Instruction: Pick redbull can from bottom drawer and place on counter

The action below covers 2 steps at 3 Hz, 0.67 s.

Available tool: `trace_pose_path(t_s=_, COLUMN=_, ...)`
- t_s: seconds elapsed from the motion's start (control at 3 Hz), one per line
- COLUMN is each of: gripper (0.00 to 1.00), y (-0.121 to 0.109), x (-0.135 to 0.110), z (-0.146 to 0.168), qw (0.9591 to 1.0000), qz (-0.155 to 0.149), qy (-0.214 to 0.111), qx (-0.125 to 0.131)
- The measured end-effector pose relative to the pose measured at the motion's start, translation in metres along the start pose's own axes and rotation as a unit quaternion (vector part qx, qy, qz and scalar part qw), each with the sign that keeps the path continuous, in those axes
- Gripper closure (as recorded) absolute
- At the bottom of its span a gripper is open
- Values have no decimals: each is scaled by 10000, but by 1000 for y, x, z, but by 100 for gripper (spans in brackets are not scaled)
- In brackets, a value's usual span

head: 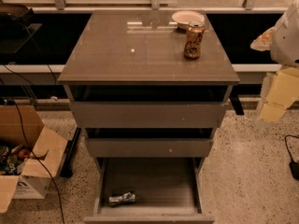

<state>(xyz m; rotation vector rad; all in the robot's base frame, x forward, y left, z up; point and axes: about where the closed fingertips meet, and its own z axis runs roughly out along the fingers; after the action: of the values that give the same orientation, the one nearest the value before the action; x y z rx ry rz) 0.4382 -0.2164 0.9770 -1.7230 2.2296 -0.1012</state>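
Note:
The redbull can (122,199) is small, silvery and dented, and lies on its side at the front left of the bottom drawer (156,181), which is pulled open. The counter (135,50) is the glossy grey-brown top of the cabinet. My gripper (276,101) hangs at the right edge of the view, beside the cabinet well higher than the counter, well above and to the right of the can. It holds nothing that I can see.
A taller orange-gold can (194,40) and a white bowl (188,18) stand at the counter's back right. The two upper drawers (149,115) are partly out. An open cardboard box (28,162) and cables lie on the floor at left. A black plug (294,169) is at right.

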Motion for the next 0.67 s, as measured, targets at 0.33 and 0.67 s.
trace_pose_path(t_s=0.33, gripper=0, y=0, x=-1, z=1, qw=10000, qz=49, qy=-33, qx=8)
trace_pose_path(t_s=0.67, gripper=0, y=1, x=-13, z=13, qw=9980, qz=522, qy=-342, qx=65)
